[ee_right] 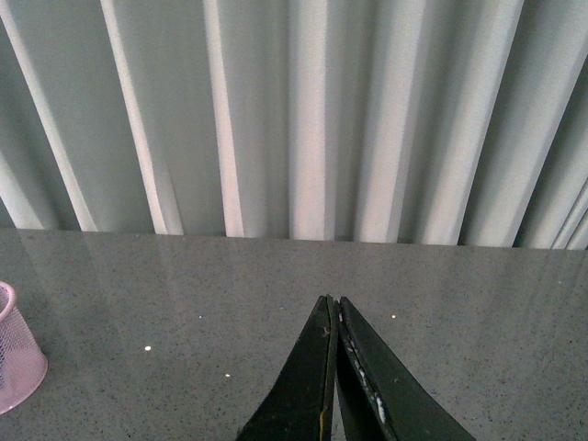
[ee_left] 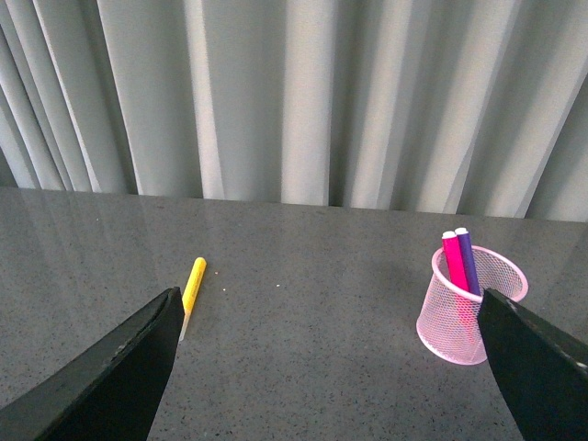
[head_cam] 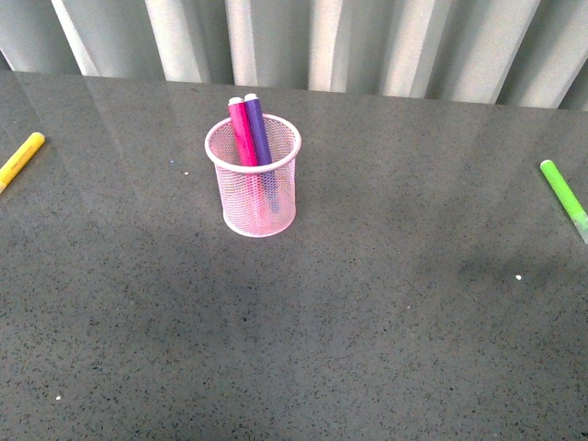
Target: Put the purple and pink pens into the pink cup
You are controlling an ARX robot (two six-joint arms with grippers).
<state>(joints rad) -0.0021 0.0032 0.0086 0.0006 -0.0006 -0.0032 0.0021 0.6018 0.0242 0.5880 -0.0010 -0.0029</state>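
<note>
The pink cup [head_cam: 254, 184] stands upright on the grey table, left of the middle. Inside it the pink pen [head_cam: 243, 133] and the purple pen [head_cam: 258, 129] lean side by side against the far rim, caps up. Neither arm shows in the front view. In the left wrist view my left gripper [ee_left: 328, 299] is open and empty, with the pink cup [ee_left: 469, 308] just beyond one finger, the pink pen [ee_left: 454, 261] and purple pen [ee_left: 468, 259] in it. My right gripper [ee_right: 334, 300] is shut on nothing above bare table; the pink cup [ee_right: 16, 363] shows at the frame edge.
A yellow marker [head_cam: 20, 161] lies near the table's left edge, also the yellow marker [ee_left: 193, 286] in the left wrist view. A lime green marker [head_cam: 562, 194] lies near the right edge. A pleated grey curtain [head_cam: 322, 41] hangs behind the table's far edge.
</note>
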